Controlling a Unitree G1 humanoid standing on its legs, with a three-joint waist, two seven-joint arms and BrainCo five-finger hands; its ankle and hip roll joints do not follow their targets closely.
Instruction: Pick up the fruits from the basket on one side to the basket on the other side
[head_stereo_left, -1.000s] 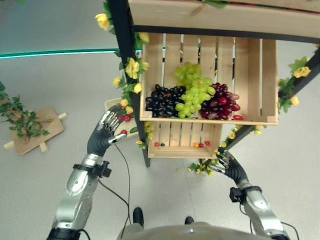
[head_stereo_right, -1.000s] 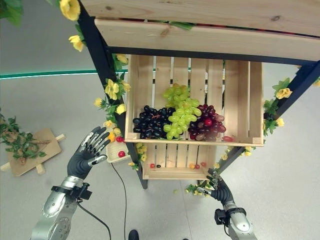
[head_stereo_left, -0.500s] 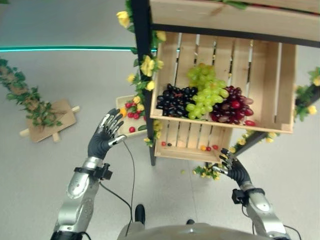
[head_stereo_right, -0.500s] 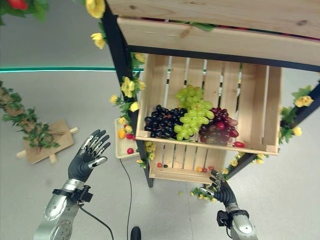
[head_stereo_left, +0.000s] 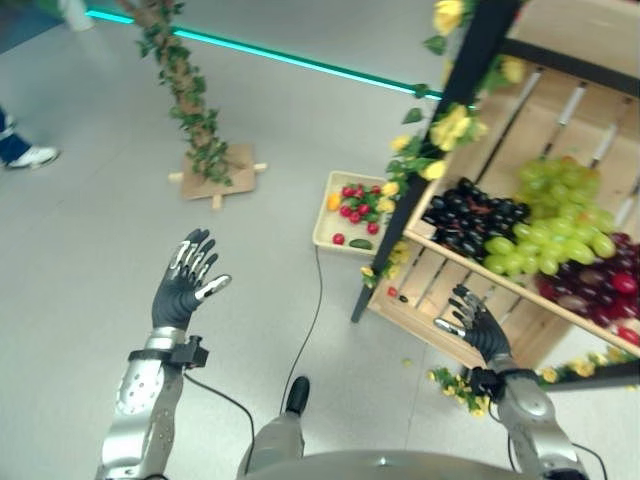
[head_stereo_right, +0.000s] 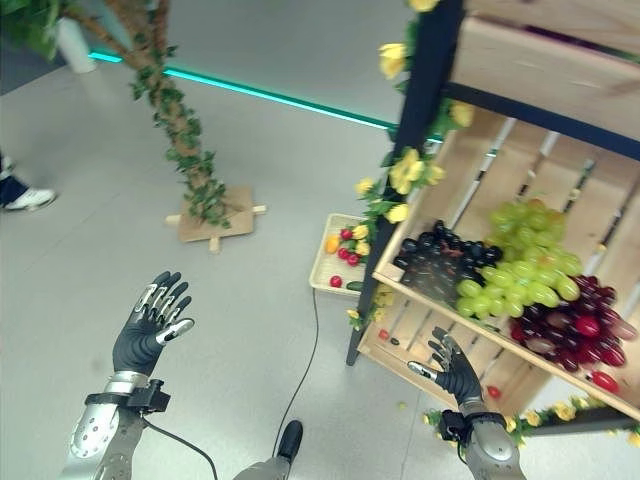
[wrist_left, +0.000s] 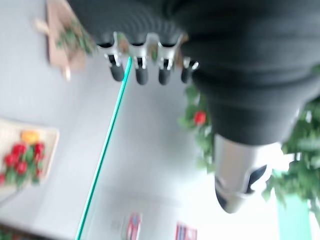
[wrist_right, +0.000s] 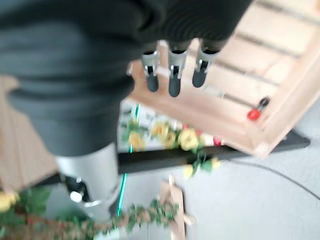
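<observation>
Both hands empty, no fruit picked up yet

Nearest, the left hand (head_stereo_left: 183, 287) is up over bare floor with fingers spread wide, and the right hand (head_stereo_left: 478, 325) has its fingers apart too, near the low wooden slat crate (head_stereo_left: 432, 310). The job looks barely begun (nothing is held). Just past it, the black, green and red grapes (head_stereo_left: 530, 238) lie in the upper wooden crate (head_stereo_right: 497, 190). Left of the black stand post (head_stereo_left: 432, 153), a pale flat tray of small red fruits (head_stereo_left: 356, 208) sits on the floor. Far left stands a leafy fake tree trunk (head_stereo_left: 183, 93).

Silver-grey arms, each robot hand (head_stereo_left: 183, 290) dark-covered (silver fingers, dark tips).
</observation>
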